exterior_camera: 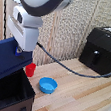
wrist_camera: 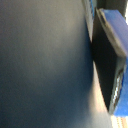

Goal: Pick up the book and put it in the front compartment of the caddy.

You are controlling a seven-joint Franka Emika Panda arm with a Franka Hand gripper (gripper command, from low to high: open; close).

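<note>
The dark navy book (exterior_camera: 4,60) hangs tilted at the exterior view's left, its lower edge just above the black caddy (exterior_camera: 27,102). My gripper (exterior_camera: 18,50) comes down from above and is shut on the book's upper edge; the fingertips are mostly hidden by the cover. The caddy's inside (exterior_camera: 3,92) is dark, so I cannot make out the divider or the front compartment. In the wrist view the book's dark cover (wrist_camera: 45,65) fills nearly the whole picture, with a blue edge (wrist_camera: 114,37) along one side.
A small red cup (exterior_camera: 30,69) stands just beyond the caddy. A round light-blue bowl (exterior_camera: 48,85) sits on the wooden table (exterior_camera: 81,98). A glossy black appliance (exterior_camera: 102,50) stands at the exterior view's right. A black cable (exterior_camera: 65,65) runs across.
</note>
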